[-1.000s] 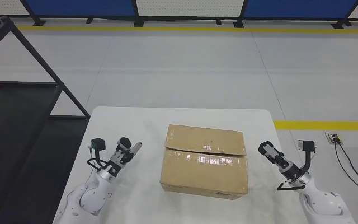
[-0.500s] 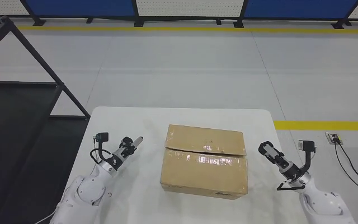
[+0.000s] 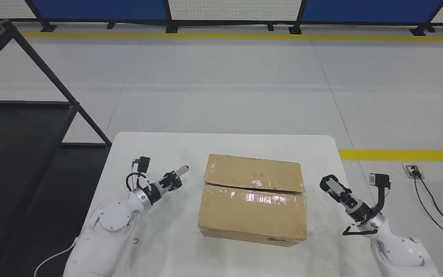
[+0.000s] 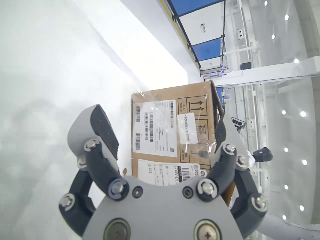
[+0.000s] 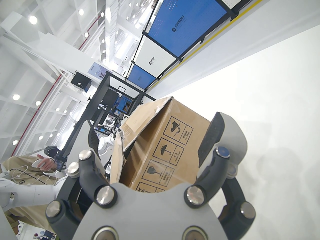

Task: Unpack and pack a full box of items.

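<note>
A brown cardboard box (image 3: 252, 201) stands in the middle of the white table (image 3: 152, 149), its top flaps folded down with shiny tape across them. My left gripper (image 3: 181, 169) hovers open just left of the box, pointing at its labelled side (image 4: 160, 126), with nothing between its fingers (image 4: 103, 128). The left gripper's own point in its wrist view is (image 4: 162, 131). To the right of the box, my right gripper (image 3: 325, 183) is open and a short gap away from it. In the right wrist view this gripper (image 5: 152, 138) faces the box's end (image 5: 162, 148), where one flap corner gapes slightly.
A black metal frame (image 3: 41, 90) stands on the floor beyond the table's left side. Bare table surface lies on both sides of the box and behind it. The table's far edge (image 3: 221, 134) borders the grey floor.
My left arm has swung toward the box, bringing its gripper closer to the box's left side. The right arm and the box have not moved.
</note>
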You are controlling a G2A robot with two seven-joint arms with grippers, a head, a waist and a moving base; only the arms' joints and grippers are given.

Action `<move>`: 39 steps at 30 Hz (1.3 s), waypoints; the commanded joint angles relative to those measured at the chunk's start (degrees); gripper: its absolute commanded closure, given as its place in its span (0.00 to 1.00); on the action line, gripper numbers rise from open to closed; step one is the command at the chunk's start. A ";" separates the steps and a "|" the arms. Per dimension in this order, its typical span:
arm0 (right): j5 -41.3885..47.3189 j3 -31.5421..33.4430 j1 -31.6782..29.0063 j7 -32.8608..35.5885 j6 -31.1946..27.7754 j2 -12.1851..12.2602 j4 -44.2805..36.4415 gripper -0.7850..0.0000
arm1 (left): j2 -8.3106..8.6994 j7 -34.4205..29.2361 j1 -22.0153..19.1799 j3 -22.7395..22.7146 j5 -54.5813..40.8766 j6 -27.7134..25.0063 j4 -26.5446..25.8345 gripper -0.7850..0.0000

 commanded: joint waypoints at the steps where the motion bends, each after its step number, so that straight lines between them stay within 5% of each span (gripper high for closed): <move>1: 0.00 0.00 0.00 0.00 0.00 0.00 0.00 0.00 | -0.32 -2.08 -1.87 0.75 -2.19 0.91 2.29 0.00; 23: 0.00 0.00 0.00 0.00 0.00 0.00 0.00 0.00 | -6.10 -3.80 -16.82 10.45 -13.52 0.46 24.16 0.00; 39: 0.00 0.00 0.00 0.00 0.00 0.00 0.00 0.00 | -8.88 -1.34 -17.61 9.34 -24.00 -11.57 30.72 0.00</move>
